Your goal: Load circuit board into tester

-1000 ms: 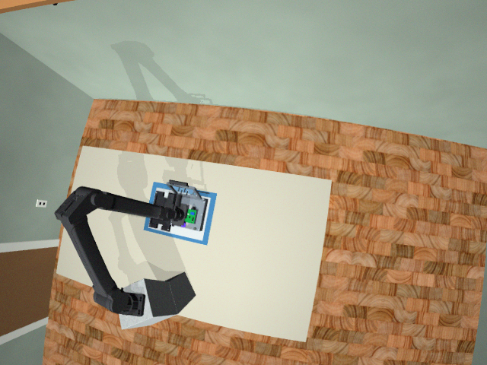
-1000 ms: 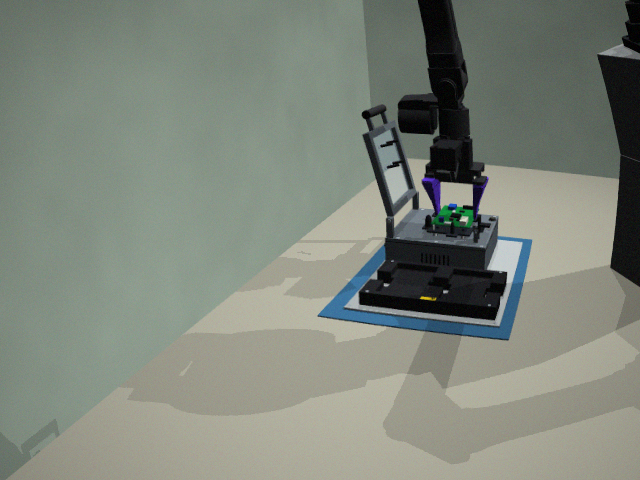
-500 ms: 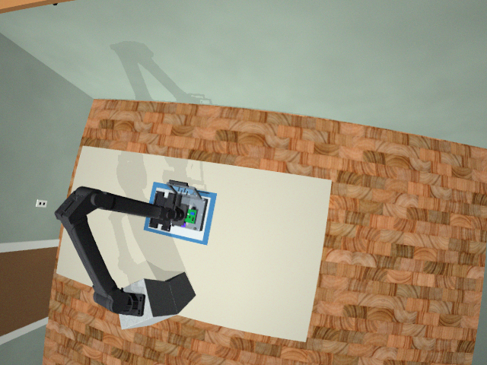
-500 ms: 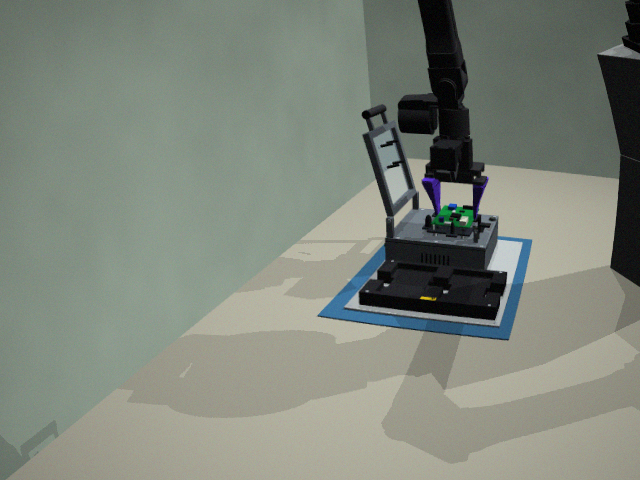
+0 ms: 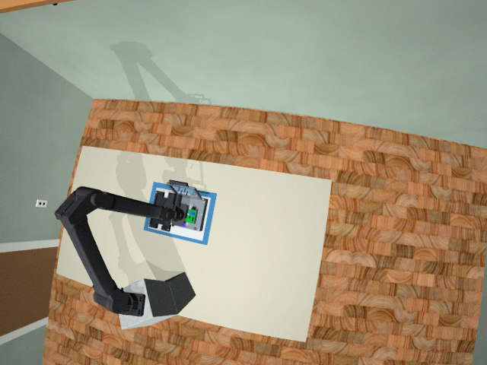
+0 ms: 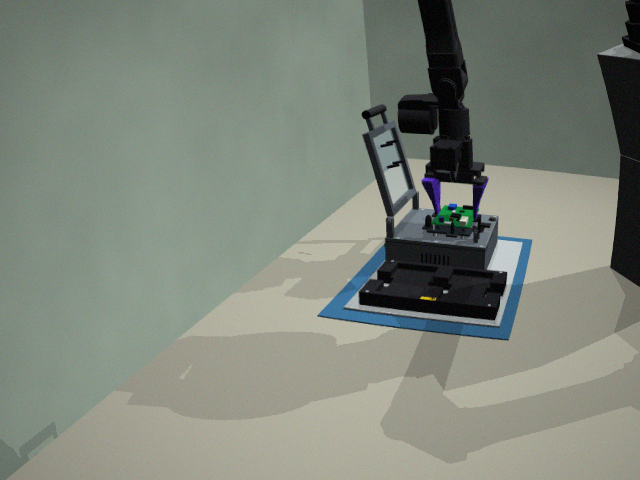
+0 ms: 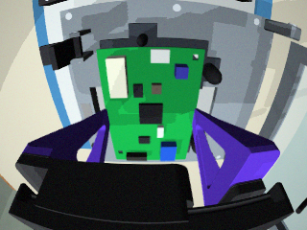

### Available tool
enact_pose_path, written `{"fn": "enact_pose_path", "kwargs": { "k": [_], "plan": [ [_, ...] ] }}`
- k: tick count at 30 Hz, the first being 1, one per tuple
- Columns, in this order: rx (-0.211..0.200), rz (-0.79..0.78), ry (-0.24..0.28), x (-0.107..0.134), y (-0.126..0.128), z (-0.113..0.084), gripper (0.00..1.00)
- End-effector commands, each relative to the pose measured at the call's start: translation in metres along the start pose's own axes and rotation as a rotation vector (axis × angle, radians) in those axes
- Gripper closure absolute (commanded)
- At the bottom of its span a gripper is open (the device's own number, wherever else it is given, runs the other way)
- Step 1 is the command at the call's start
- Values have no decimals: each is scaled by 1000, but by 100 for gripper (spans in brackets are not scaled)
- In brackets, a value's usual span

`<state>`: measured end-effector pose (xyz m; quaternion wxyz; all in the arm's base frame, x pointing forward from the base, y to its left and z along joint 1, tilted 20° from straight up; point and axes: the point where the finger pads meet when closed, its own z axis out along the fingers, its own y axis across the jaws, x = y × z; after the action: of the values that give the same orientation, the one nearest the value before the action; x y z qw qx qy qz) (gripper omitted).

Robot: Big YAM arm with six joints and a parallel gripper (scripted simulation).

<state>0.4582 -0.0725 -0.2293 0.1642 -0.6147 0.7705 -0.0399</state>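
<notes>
- Top view: the black arm reaches over the blue-bordered mat, and its wrist covers much of the gripper; a bit of purple finger shows.
- The green circuit board is over the pin plate of the grey tester, and the black tray lies beside the tester.
- Exterior view: the gripper points down, its two purple fingers spread apart at opposite long edges of the board.
- The lid stands raised, leaning slightly back, with its black handle at the top.
- Both tray pockets are without a board. Whether the board lies flat on the pins cannot be made out.
- Wrist view: the board is face up between the fingers, the white connector at the end away from the gripper body.
- One black post stands at that end, and another post stands just beside the right-hand long edge in this view; contact with either is unclear.
- The black latch hook is off to the left of the board here.
- The fingertips are at the board's edges, but whether they grip it or merely stand beside it cannot be told.
</notes>
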Motion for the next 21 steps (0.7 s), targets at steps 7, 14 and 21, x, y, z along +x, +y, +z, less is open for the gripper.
{"fn": "enact_pose_path", "kwargs": {
  "k": [7,14,21],
  "plan": [
    [-3,-4,-2,-5,-3,9,28],
    [-3,-6,-2,-5,-3,9,28],
    [19,-7,-2,-5,-12,0,28]
  ]
}}
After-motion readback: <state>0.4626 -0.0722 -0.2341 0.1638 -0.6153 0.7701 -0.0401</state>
